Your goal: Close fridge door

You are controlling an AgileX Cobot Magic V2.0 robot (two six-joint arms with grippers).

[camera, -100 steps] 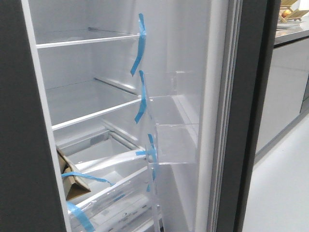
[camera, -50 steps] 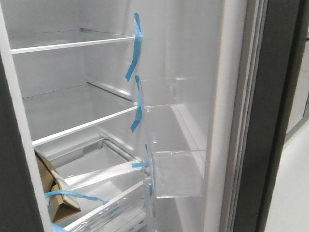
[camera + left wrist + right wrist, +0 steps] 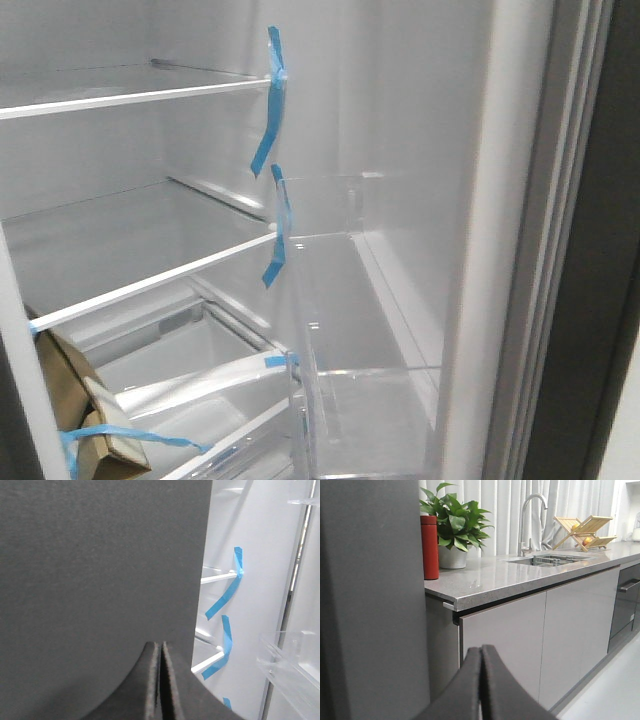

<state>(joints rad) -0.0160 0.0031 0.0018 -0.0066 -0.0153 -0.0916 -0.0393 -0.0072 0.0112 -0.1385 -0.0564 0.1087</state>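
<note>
Left gripper [image 3: 159, 680] has its black fingers pressed together on nothing, close against a flat matte dark grey panel [image 3: 100, 570]; right gripper [image 3: 481, 680] is likewise closed and empty, beside a dark grey surface [image 3: 375, 605] (which of these is which door, I cannot tell). Ahead, the fridge door [image 3: 510, 260] stands open at the right, white lining and clear plastic bin [image 3: 365, 420] facing white shelves with blue tape strips [image 3: 268, 100]
</note>
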